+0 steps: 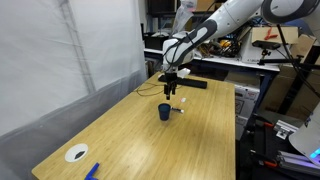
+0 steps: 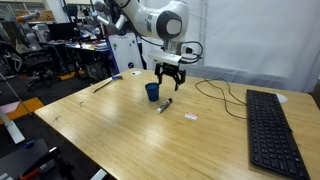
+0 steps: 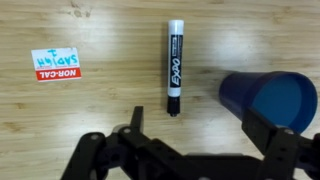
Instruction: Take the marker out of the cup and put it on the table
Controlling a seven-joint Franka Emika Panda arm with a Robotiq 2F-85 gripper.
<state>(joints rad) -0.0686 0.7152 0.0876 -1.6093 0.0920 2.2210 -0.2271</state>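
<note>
With the marker lying flat on the counter just beside the cup, the pincer hovers above, wide and empty, placement apparently complete.

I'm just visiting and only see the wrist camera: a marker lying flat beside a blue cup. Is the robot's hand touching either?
Observer: No. The jaws hang open in the air above the marker and the cup, touching nothing.
Operator: What else is on the table?
Observer: A black keyboard, well away from the cup.
Operator: Anything more?
Observer: A white disc and a flat blue object near one corner.
</note>
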